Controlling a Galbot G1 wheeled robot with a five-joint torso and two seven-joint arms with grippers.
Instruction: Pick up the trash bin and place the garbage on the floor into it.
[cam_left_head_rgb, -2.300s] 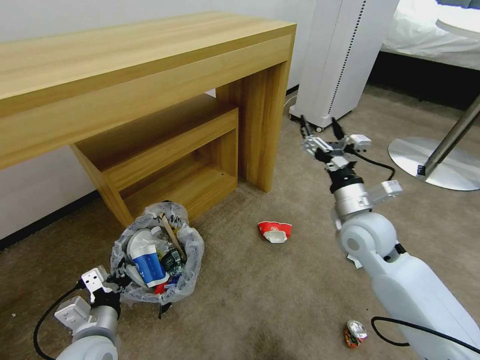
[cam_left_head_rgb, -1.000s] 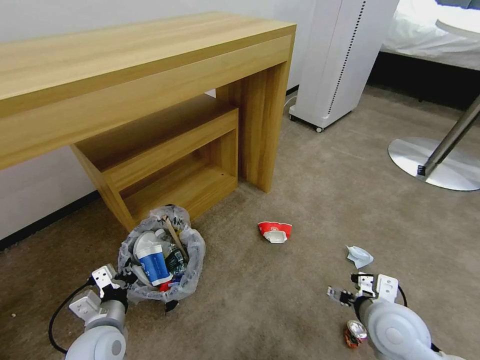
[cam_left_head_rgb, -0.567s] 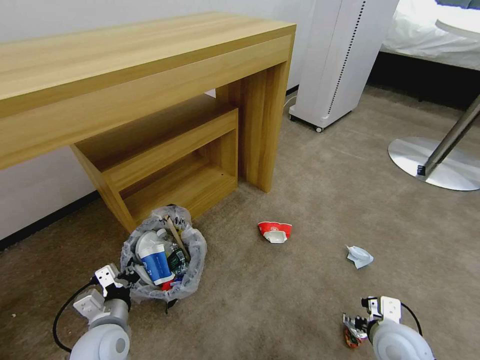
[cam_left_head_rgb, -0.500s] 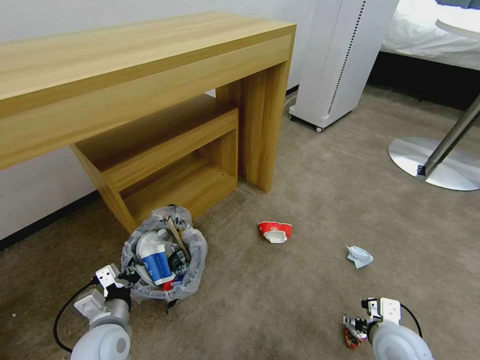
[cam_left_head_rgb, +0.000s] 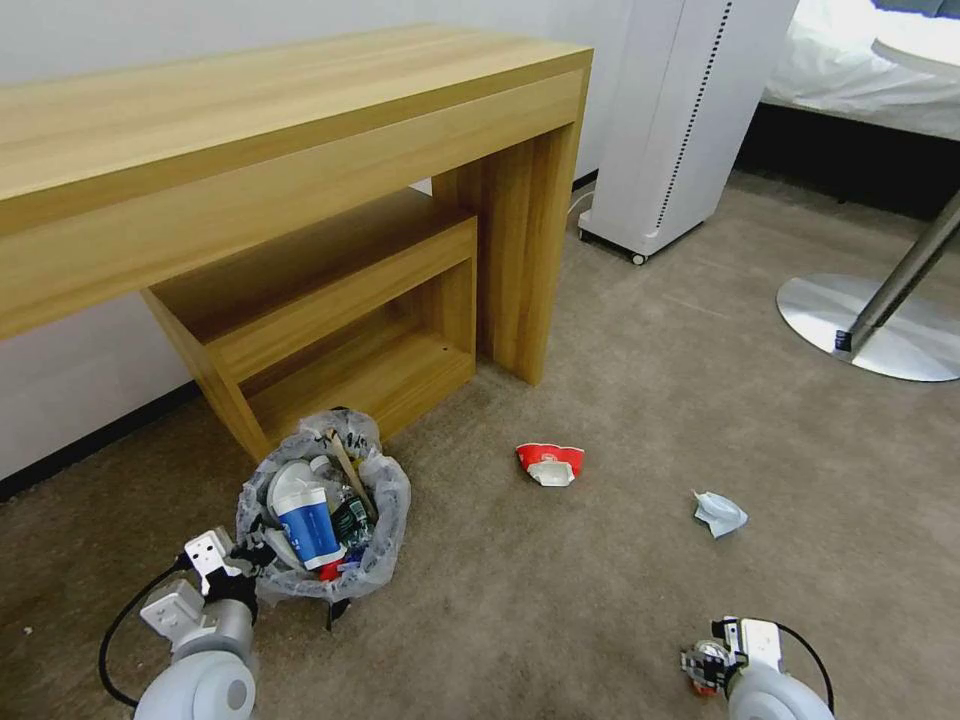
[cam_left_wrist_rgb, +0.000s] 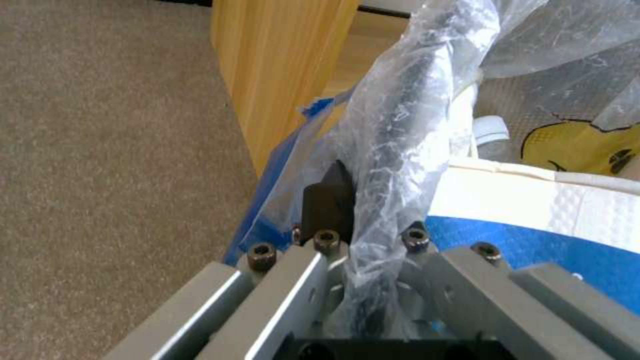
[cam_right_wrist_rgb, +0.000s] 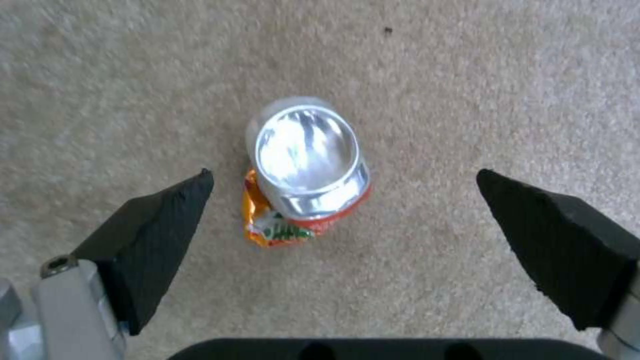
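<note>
The trash bin (cam_left_head_rgb: 372, 545), a small dark bin lined with a crinkly clear bag, stands on the beige floor (cam_left_head_rgb: 560, 590) in front of the desk's shelf. It holds a blue-white paper cup, a small bottle and a wooden stick. My left gripper (cam_left_head_rgb: 250, 553) is shut on its near rim (cam_left_wrist_rgb: 393, 150), one black pad (cam_left_wrist_rgb: 327, 200) pressing the plastic. A crushed can (cam_right_wrist_rgb: 307, 165) lies between the spread fingers of my open right gripper (cam_right_wrist_rgb: 343, 175), low at the near right (cam_left_head_rgb: 706, 664). Red paper (cam_left_head_rgb: 549, 463) and a pale crumpled wad (cam_left_head_rgb: 718, 513) lie on the carpet.
A wooden desk (cam_left_head_rgb: 300, 150) with a lower shelf (cam_left_head_rgb: 350, 300) stands behind the bin. A white wheeled unit (cam_left_head_rgb: 670, 120) is at the back. To the far right are a round metal table base (cam_left_head_rgb: 880, 330) and a bed (cam_left_head_rgb: 860, 60).
My right arm has dropped from high over the far carpet to the can at the near right, fingers open around it. The bin in my left gripper shifted only slightly.
</note>
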